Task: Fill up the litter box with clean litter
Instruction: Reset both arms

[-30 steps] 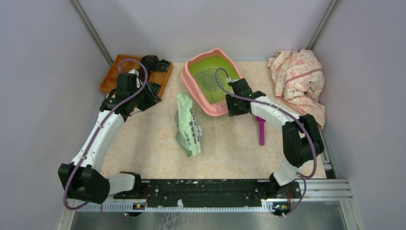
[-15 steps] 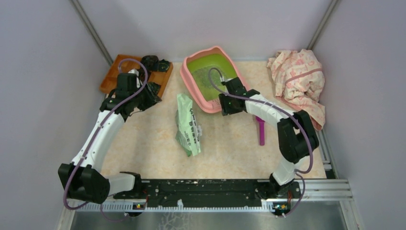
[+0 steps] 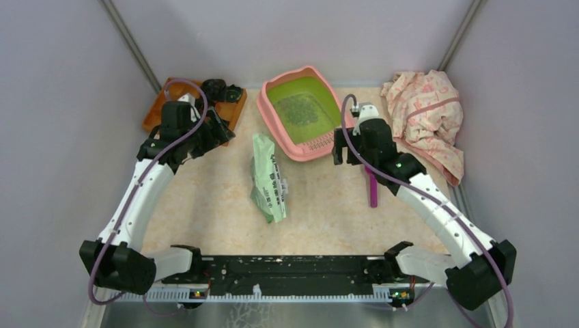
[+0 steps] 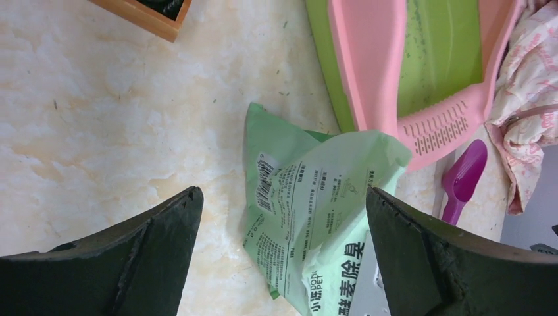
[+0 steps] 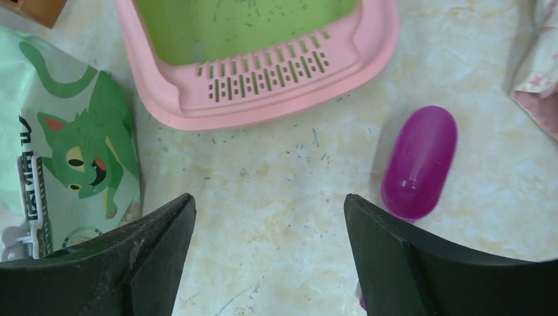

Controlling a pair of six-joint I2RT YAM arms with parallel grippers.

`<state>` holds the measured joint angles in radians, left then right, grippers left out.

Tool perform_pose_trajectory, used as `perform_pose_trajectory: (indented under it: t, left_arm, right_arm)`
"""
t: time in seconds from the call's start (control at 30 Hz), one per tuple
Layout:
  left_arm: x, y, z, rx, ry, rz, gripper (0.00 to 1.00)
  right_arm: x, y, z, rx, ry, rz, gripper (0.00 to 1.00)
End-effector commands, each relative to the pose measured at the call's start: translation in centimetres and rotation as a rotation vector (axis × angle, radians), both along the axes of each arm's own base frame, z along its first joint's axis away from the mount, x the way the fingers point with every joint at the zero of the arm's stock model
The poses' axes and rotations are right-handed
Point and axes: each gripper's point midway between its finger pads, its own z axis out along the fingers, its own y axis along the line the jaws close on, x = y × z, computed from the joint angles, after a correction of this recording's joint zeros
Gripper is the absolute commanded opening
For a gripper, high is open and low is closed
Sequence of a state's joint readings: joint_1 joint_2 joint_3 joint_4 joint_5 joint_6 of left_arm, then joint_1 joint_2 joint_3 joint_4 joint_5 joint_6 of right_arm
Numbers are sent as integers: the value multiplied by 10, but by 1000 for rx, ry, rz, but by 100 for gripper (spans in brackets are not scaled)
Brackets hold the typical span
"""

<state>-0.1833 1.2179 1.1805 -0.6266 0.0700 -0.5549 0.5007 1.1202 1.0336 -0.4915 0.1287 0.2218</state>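
The litter box (image 3: 274, 128), a lime green basin with a pink rim, stands at the back centre with its slotted grate (image 5: 263, 72) toward me. Dark litter (image 3: 304, 109) forms a speckled patch in the basin. My right gripper (image 3: 348, 156) hovers over bare table just in front of the grate's right corner. It is open and holds nothing (image 5: 268, 197). My left gripper (image 3: 217, 130) hangs left of the box near the wooden tray, open and empty (image 4: 283, 191). In the left wrist view the litter box (image 4: 375, 59) lies at the upper right.
A pale green printed bag (image 3: 267, 178) stands upright between the arms. A purple scoop (image 3: 372, 184) rests just right of my right gripper. An orange-brown wooden tray (image 3: 157, 113) sits at the back left, and a pink patterned cloth (image 3: 427, 113) at the back right.
My right gripper has left the box's grate end, drawn back to the right and opened wide. The left gripper has opened wide too, hardly moving. The box shifted slightly.
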Motion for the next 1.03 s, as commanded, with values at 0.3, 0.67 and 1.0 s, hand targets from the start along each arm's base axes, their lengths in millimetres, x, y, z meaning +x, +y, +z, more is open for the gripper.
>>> perform_pose_trajectory:
  t: [0.3,0.67,1.0]
  left_arm:
    - [-49,24,68,54,-297,13,99]
    - [-43,24,54,73,-263,3,99]
    - [-44,24,52,79,-265,-1,99]
  right_arm:
    - [-29,-46,40,90,-148,-198,87]
    - [-31,-38,46,175,-183,-177,87]
    - [-27,-35,40,169,-174,-177,85]
